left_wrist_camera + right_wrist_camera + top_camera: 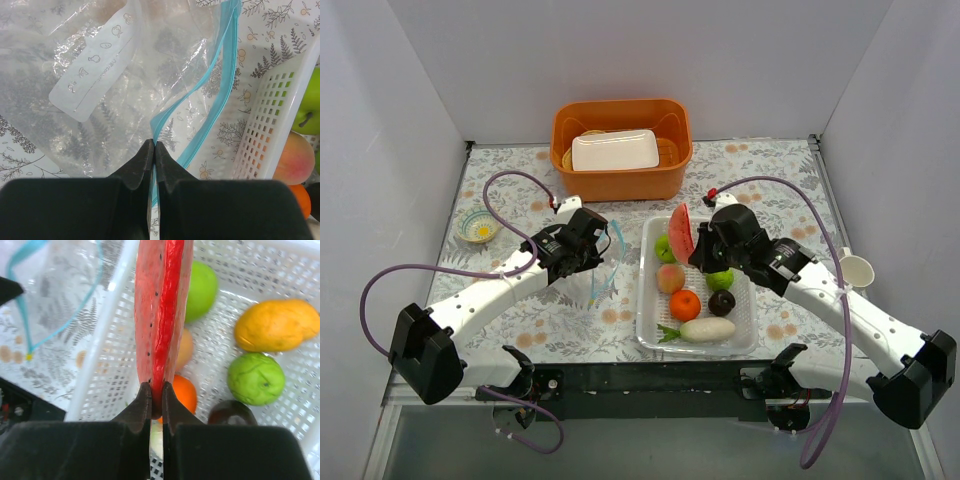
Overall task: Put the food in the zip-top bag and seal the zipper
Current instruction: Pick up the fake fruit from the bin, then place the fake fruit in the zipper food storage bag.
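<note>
My left gripper (154, 144) is shut on the blue-teal zipper strip (220, 85) of the clear zip-top bag (100, 75) and holds its mouth open beside the white mesh basket (650, 335). My right gripper (156, 386) is shut on the red watermelon slice (160, 305) and holds it above the basket's left part; the slice also shows in the top view (681, 232). In the basket lie green apples (256, 378), a yellow mango (275, 325), an orange (685, 304), a peach (670, 278), a dark purple fruit (722, 303) and a white radish (705, 329).
An orange tub (620, 148) with a white tray inside stands at the back. A small patterned bowl (478, 229) sits at the left, a white cup (856, 269) at the right. White walls close in three sides.
</note>
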Motion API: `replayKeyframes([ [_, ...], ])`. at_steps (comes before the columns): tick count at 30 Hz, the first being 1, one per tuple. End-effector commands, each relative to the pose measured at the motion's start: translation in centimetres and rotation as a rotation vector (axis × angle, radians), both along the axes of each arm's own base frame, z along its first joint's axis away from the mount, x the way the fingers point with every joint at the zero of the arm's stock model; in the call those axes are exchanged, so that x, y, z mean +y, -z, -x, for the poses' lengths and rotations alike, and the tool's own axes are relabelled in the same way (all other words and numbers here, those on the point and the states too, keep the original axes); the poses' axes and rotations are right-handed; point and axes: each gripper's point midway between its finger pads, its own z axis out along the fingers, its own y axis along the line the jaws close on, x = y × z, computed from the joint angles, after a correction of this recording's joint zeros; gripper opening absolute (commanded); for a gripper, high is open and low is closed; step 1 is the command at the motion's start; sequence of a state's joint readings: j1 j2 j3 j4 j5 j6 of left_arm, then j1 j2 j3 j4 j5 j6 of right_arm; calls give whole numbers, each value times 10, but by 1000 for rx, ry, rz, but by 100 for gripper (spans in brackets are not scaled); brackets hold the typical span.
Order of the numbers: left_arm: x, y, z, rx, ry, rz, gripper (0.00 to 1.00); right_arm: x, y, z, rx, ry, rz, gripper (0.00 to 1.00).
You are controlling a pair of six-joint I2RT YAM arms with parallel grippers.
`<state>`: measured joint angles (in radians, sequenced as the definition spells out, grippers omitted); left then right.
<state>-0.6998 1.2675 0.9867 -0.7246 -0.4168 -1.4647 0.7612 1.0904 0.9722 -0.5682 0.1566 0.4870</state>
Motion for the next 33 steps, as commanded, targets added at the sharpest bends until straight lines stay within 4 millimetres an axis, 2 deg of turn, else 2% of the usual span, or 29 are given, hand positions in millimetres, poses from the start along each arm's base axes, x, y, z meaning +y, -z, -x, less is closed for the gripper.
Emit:
replayKeyframes([
  [1,-4,-22,-7,-61,14,22,0,28,-37,1,-37,-118,-114,1],
  [5,-3,-28,-6,-77,11,38,0,34,-29,7,7,-126,-148,1],
  [11,0,-31,-3,-82,7,44,0,68,-34,27,60,-301,-291,1],
  [13,1,-31,1,-75,-9,61,0,76,-36,27,66,-331,-319,1],
  [17,-1,-33,5,-96,13,98,0,92,-23,35,145,-396,-355,1],
  [26,2,-37,5,-110,29,77,0,127,-13,42,265,-496,-501,1],
  [31,3,-34,5,-106,35,67,0,136,-9,40,306,-494,-532,1],
  [33,1,-34,5,-108,53,71,0,141,0,40,355,-491,-531,1],
])
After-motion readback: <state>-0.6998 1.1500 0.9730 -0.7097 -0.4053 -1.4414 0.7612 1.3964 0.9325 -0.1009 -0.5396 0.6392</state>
